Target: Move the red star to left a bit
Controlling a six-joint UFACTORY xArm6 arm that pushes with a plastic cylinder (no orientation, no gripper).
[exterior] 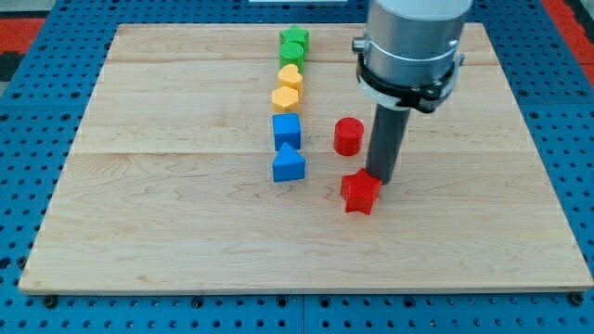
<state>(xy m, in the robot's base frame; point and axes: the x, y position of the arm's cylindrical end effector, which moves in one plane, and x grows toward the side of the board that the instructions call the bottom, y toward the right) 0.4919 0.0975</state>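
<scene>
The red star (360,193) is the block nearest the view's bottom. It is a squat, glossy piece with short blunt points, its top face a shade lighter than its sides, and it lies a little right of the middle of the desk (167,241). My tip (380,179) stands at the star's upper right edge, touching it or all but touching; the rod hides the exact meeting point. The arm carries no gripper, only this dark rod, so nothing is clasped or let go.

To the view's left of the star, well apart, sits a blue triangle (289,164), and just above it, touching or nearly so, a blue cube (287,129). A red cylinder (348,135) stands upright above the star and just left of the rod.

Farther up, the column on the left goes on: a yellow hexagon-like block (286,96), then a yellow heart (291,76), then a green round block (292,54) and a green star (295,38) at the far end, each close against the next.

The desk is a pale wooden board of glued planks with visible grain. It rests on a blue perforated panel (28,186) with rows of small holes; red surfaces show at the view's top corners. The arm's grey cylindrical body (413,37), ringed by a black clamp, comes down from the top edge. No writing or labels can be read.
</scene>
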